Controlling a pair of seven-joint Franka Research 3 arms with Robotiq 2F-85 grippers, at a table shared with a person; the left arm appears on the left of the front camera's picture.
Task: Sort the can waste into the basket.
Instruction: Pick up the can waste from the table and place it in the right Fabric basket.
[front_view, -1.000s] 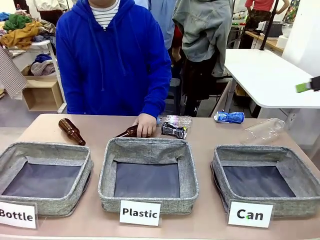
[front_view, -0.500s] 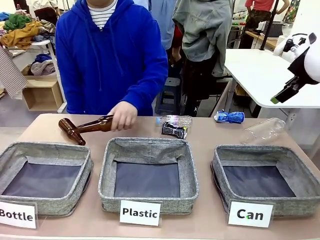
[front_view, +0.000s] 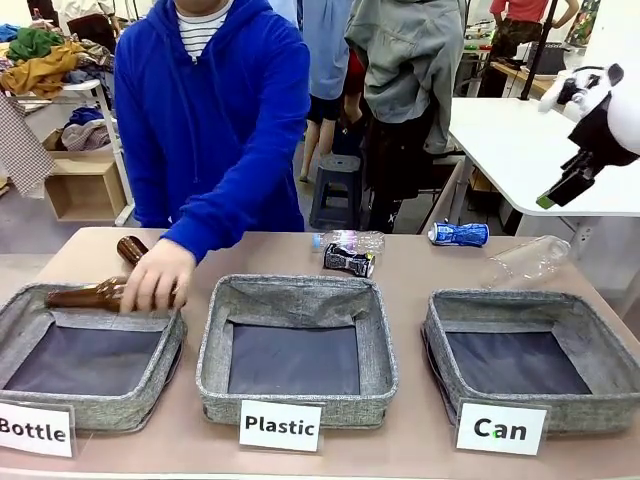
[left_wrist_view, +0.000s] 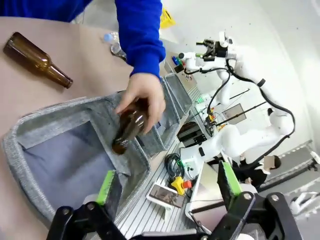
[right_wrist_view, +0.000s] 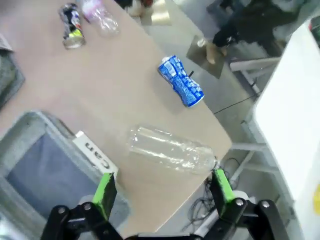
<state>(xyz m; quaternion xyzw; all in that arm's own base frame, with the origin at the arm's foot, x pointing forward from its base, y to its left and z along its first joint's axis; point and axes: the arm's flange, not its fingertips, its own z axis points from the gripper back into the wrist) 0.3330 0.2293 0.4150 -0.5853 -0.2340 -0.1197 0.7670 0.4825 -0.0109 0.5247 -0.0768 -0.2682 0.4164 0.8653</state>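
Observation:
The blue can lies on its side at the table's far right, also under my right wrist. The dented black can lies behind the middle bin and shows in the right wrist view. The grey basket carded "Can" stands front right, its corner below my right wrist. My right gripper hangs high above the table's right end, open over a clear bottle. My left gripper is open off to the side of the left bin.
A person's hand holds a brown bottle over the "Bottle" bin; another brown bottle lies behind it. The "Plastic" bin stands in the middle. Clear plastic bottles lie at the far right and the far middle.
The person's hand has carried a brown bottle from the table's middle leftward to the "Bottle" bin. My right arm has come into view at the upper right.

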